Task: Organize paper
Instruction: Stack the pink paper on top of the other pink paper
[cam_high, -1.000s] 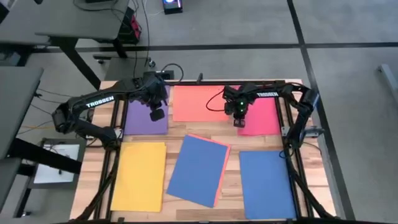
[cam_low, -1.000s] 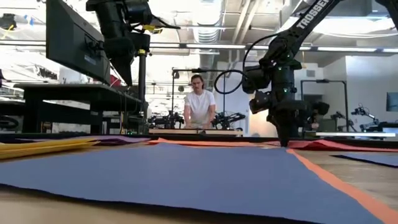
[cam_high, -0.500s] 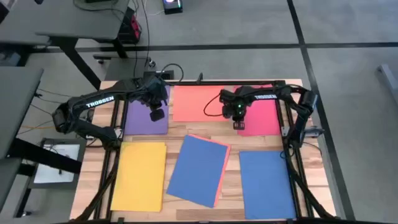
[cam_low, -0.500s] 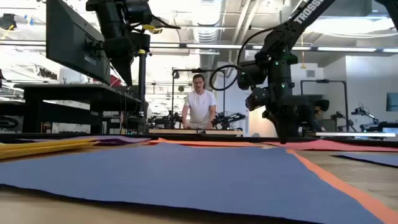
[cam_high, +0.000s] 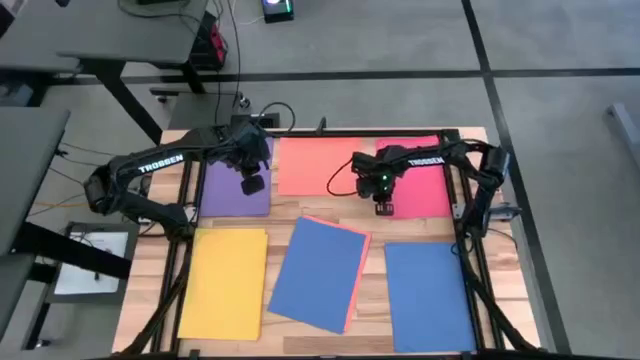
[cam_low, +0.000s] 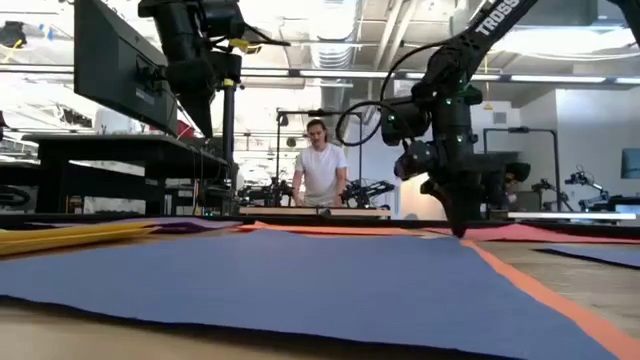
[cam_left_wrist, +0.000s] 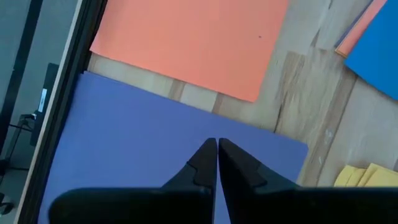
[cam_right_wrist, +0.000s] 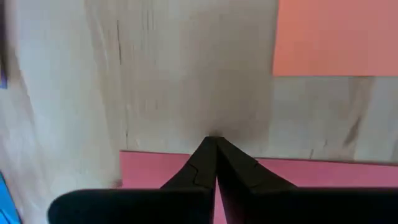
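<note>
Landmark is the tilted blue sheet (cam_high: 320, 272) at mid-table, lying on a salmon sheet whose edge peeks out along its far and right sides. Right gripper (cam_high: 384, 207), fingers pressed together with nothing between them, sits down at the near-left edge of the pink-red sheet (cam_high: 425, 185), just beyond the tilted blue sheet's far-right corner; in the right wrist view the tips (cam_right_wrist: 215, 144) meet right at the pink edge with bare wood table (cam_right_wrist: 186, 74) beyond. Salmon-orange sheet (cam_high: 315, 165) lies beyond the tilted blue sheet, a strip of bare wood between them. Left gripper (cam_high: 252, 184), fingers also clamped together and empty, hangs above the near-right part of the purple sheet (cam_high: 232, 190), far-left of the tilted blue sheet. Yellow sheet (cam_high: 222, 282) lies left of it, a second blue sheet (cam_high: 428, 295) right of it, narrow wood gaps either side. A person (cam_low: 320, 165) stands in the room behind.
</note>
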